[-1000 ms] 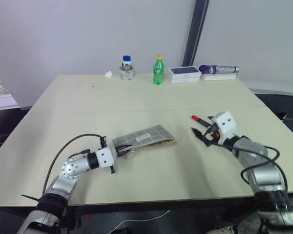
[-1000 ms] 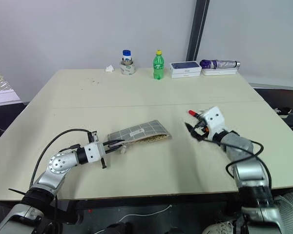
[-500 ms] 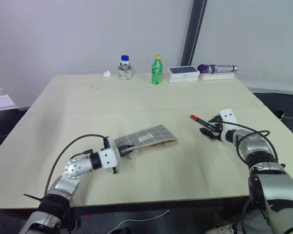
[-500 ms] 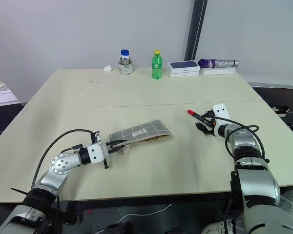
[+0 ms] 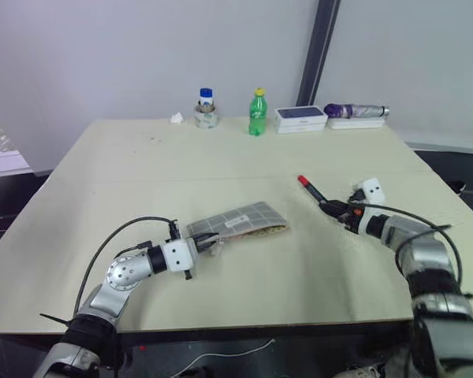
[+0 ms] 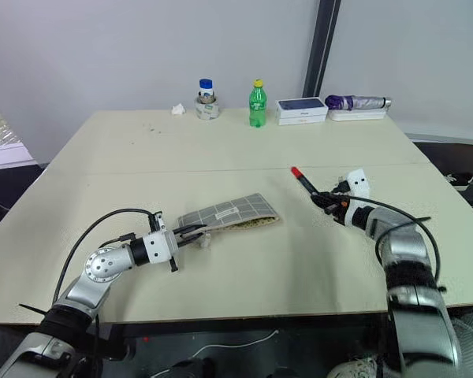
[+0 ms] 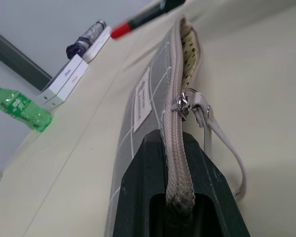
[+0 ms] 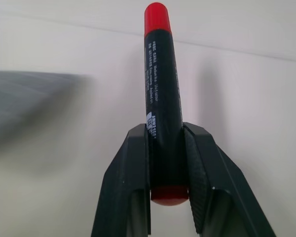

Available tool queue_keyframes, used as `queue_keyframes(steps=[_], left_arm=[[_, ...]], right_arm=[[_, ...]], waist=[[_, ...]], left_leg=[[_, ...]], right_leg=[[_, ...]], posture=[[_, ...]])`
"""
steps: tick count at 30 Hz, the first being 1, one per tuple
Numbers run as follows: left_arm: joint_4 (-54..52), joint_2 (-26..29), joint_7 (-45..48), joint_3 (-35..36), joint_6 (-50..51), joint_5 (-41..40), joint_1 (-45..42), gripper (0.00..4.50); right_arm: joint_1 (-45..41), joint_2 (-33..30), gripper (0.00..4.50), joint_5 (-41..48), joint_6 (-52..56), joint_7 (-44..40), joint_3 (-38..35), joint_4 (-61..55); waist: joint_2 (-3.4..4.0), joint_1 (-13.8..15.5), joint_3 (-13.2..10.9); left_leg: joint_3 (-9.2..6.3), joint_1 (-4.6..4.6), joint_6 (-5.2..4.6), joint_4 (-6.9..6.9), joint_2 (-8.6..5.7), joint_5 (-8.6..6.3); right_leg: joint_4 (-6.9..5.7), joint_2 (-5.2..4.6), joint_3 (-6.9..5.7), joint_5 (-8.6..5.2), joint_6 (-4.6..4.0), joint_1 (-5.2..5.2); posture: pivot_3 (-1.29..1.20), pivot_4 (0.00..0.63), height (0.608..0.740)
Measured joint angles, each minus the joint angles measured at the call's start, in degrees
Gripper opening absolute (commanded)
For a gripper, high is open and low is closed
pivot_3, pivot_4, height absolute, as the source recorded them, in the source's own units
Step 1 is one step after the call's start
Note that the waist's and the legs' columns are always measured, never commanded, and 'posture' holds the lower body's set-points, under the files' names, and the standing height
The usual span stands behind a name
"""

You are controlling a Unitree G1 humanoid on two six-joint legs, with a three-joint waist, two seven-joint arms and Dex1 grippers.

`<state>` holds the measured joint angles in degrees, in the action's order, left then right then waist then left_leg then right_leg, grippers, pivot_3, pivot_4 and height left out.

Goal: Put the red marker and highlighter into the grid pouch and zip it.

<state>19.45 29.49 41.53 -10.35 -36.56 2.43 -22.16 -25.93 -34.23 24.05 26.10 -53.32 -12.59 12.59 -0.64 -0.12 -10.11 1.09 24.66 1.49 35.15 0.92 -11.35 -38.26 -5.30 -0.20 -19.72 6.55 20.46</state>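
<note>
The grid pouch (image 5: 240, 219) lies flat at the table's middle, its zipper part open with the pull (image 7: 183, 106) and cord hanging out. My left gripper (image 5: 201, 244) is shut on the pouch's near-left end, clamping the zipper edge. To the right, my right gripper (image 5: 337, 209) is shut on the red marker (image 5: 311, 190). It holds the marker by one red end (image 8: 163, 89), and the other red tip points up and left toward the pouch, clear of the table. The highlighter is hidden.
Along the far table edge stand a blue-lidded jar (image 5: 206, 110), a green bottle (image 5: 257, 113), a white box (image 5: 300, 118) and a purple folded umbrella (image 5: 355, 111). A crumpled tissue (image 5: 176, 119) lies left of the jar.
My right gripper went from open beside the marker to shut on it. It rolled and drew back, and the marker's free tip rose off the table. The left gripper kept still on the pouch.
</note>
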Motion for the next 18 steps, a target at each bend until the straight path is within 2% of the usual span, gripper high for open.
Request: queue_keyframes(steps=[4, 7, 10, 14, 18], left_arm=[[0.79, 0.70, 0.62, 0.04, -0.26, -0.31, -0.20, 0.00], [2.25, 0.40, 0.52, 0.19, -0.45, -0.40, -1.28, 0.00], [4.08, -0.23, 0.07, 0.24, -0.54, -0.33, -2.40, 0.00], [4.55, -0.46, -0.08, 0.17, -1.39, -0.18, -2.99, 0.00], [4.60, -0.47, -0.08, 0.00, -1.90, 0.44, -2.99, 0.00]], right_arm=[[12.20, -1.05, 0.41, 11.18, 8.82, -1.21, -2.90, -22.69], [20.64, -7.02, 0.41, 6.11, 5.90, -2.51, 3.65, -33.18], [22.75, -2.77, 0.41, 2.84, 3.77, 0.41, 8.22, -31.97], [19.57, -3.46, 0.41, -4.58, -1.80, 3.82, 10.20, -26.90], [17.28, -2.86, 0.41, -6.45, -4.19, 5.19, 10.61, -23.87]], waist=[[0.00, -0.10, 0.00], [-0.16, -0.36, 0.10], [-0.22, -0.55, 0.14], [-0.22, -0.48, 0.14], [-0.22, -0.38, 0.14]], left_leg=[[-0.01, -0.09, -0.02, 0.05, 0.01, -0.02], [-0.01, -0.23, -0.03, 0.06, 0.00, -0.02], [0.00, -0.21, -0.03, 0.09, -0.01, -0.02], [0.02, -0.20, -0.03, 0.08, -0.03, -0.02], [0.03, -0.18, -0.03, 0.07, -0.03, -0.02]], right_leg=[[0.00, 0.00, 0.02, 0.02, 0.02, -0.07], [0.01, 0.03, 0.02, 0.02, 0.04, -0.19], [0.00, 0.07, 0.08, 0.05, 0.06, -0.15], [0.04, 0.07, 0.08, 0.06, 0.08, -0.14], [0.05, 0.06, 0.07, 0.06, 0.08, -0.13]], posture=[[0.00, 0.150, 0.740], [0.00, 0.150, 0.740], [0.00, 0.150, 0.740], [0.00, 0.150, 0.740], [0.00, 0.150, 0.740]])
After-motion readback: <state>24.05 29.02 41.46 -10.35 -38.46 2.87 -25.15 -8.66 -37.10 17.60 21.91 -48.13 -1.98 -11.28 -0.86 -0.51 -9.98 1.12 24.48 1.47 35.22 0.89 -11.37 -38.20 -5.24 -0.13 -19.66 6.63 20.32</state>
